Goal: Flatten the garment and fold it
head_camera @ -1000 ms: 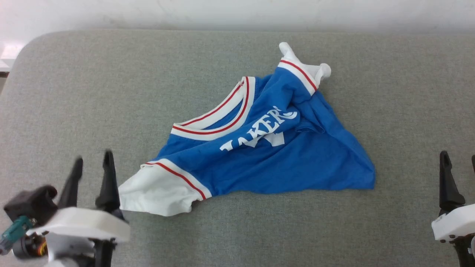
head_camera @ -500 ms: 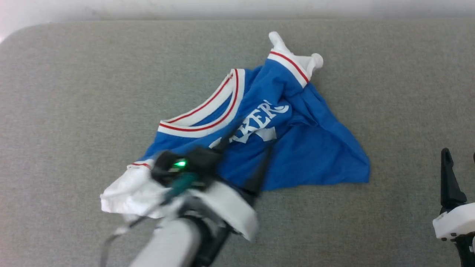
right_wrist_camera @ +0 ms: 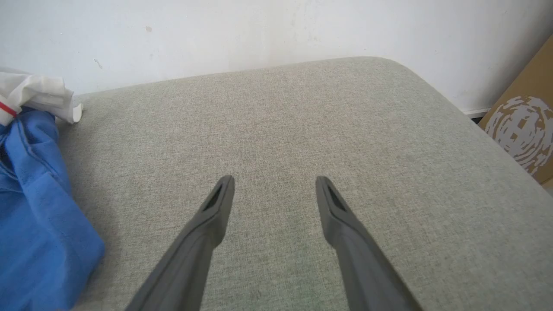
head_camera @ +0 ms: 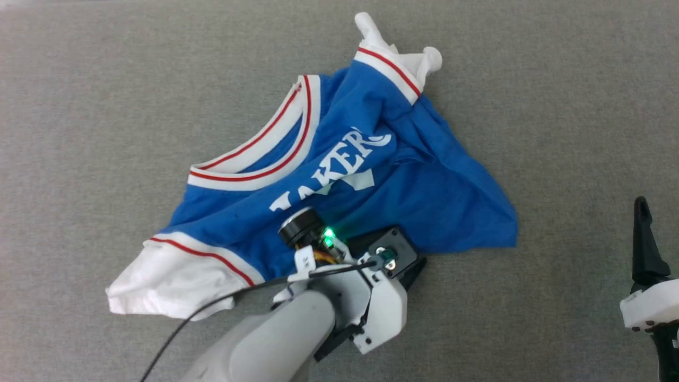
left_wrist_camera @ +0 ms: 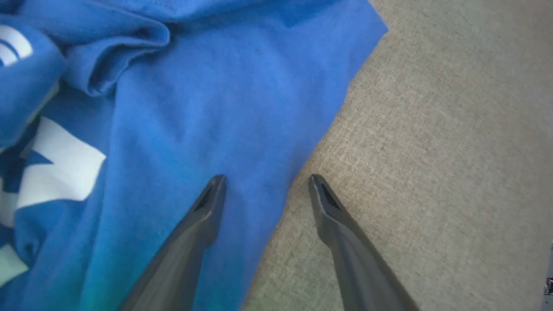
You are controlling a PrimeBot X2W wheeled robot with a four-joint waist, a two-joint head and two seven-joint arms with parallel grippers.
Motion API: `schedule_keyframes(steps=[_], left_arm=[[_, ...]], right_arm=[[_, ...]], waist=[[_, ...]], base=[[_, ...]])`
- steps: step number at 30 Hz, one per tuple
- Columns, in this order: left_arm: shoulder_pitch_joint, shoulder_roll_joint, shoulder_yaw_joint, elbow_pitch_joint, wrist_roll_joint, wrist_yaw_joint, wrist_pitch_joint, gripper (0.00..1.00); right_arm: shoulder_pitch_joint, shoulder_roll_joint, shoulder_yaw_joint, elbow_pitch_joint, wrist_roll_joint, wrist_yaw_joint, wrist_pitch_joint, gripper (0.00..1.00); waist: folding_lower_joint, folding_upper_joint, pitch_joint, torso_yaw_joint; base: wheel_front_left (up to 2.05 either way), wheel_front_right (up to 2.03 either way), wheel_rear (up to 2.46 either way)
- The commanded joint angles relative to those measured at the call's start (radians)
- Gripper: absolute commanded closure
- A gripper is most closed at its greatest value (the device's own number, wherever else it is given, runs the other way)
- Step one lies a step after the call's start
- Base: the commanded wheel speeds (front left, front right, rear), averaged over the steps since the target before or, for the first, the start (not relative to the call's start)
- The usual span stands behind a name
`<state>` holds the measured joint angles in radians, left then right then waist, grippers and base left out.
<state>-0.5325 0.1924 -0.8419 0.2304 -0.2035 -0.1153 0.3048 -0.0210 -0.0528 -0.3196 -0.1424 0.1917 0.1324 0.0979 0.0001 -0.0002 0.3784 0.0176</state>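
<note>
Toward the near right corner of the grey woven-fabric surface (head_camera: 557,106) the right tool (right_wrist_camera: 274,181) hangs released and empty. The left tool (left_wrist_camera: 265,181), jaws spread, straddles the near hem of the bright blue jersey T-shirt (head_camera: 424,201) with white, red-striped collar and sleeve ends, which lies crumpled mid-surface.

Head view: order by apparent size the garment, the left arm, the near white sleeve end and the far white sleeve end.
1. Garment, largest by far.
2. Left arm, though nearness to the camera inflates it.
3. Near sleeve end.
4. Far sleeve end, bunched and farther off, so its true size is unsure.
</note>
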Motion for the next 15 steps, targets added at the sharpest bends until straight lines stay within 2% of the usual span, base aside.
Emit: schedule_keyframes(steps=[1, 2, 3, 4, 9, 12, 15], left_arm=[[-0.016, 0.005, -0.018, 0.031, 0.011, -0.008, 0.019, 0.0], [-0.028, 0.005, -0.03, 0.048, 0.01, -0.01, 0.028, 0.0], [-0.039, 0.005, -0.038, 0.062, 0.009, -0.01, 0.031, 0.65], [-0.05, 0.003, -0.043, 0.071, 0.008, -0.011, 0.026, 1.0], [-0.047, -0.042, -0.033, 0.057, -0.101, -0.014, 0.009, 1.0], [-0.019, -0.062, -0.057, -0.037, -0.261, -0.015, 0.029, 1.0], [0.015, -0.036, -0.087, -0.197, -0.443, -0.015, 0.064, 1.0]], right_arm=[[-0.018, 0.003, 0.0, 0.005, 0.005, -0.002, -0.007, 0.0], [-0.02, 0.003, 0.001, 0.007, 0.005, -0.002, -0.009, 0.0], [-0.022, 0.003, 0.002, 0.009, 0.005, -0.002, -0.009, 0.0], [-0.024, 0.003, 0.002, 0.012, 0.005, -0.002, -0.01, 0.0], [-0.027, 0.003, -0.006, 0.027, 0.001, -0.002, -0.015, 0.0], [-0.025, 0.003, -0.003, 0.033, -0.001, -0.002, -0.015, 0.0], [-0.017, 0.003, -0.003, 0.036, -0.003, -0.002, -0.012, 0.0]], waist=[[-0.0001, 0.0002, 0.014, -0.013], [-0.0001, 0.0002, 0.016, -0.014], [-0.0001, 0.0002, 0.017, -0.015], [-0.0001, 0.0002, 0.017, -0.015], [-0.0001, 0.0002, -0.011, 0.0], [-0.0001, 0.0002, -0.04, 0.012], [-0.0001, 0.0002, -0.069, 0.031]], base=[[0.0, 0.0, 0.0], [0.0, 0.0, 0.0], [0.0, 0.0, 0.0], [0.0, 0.0, 0.0], [0.0, 0.0, 0.0], [0.0, 0.0, 0.0], [0.0, 0.0, 0.0]])
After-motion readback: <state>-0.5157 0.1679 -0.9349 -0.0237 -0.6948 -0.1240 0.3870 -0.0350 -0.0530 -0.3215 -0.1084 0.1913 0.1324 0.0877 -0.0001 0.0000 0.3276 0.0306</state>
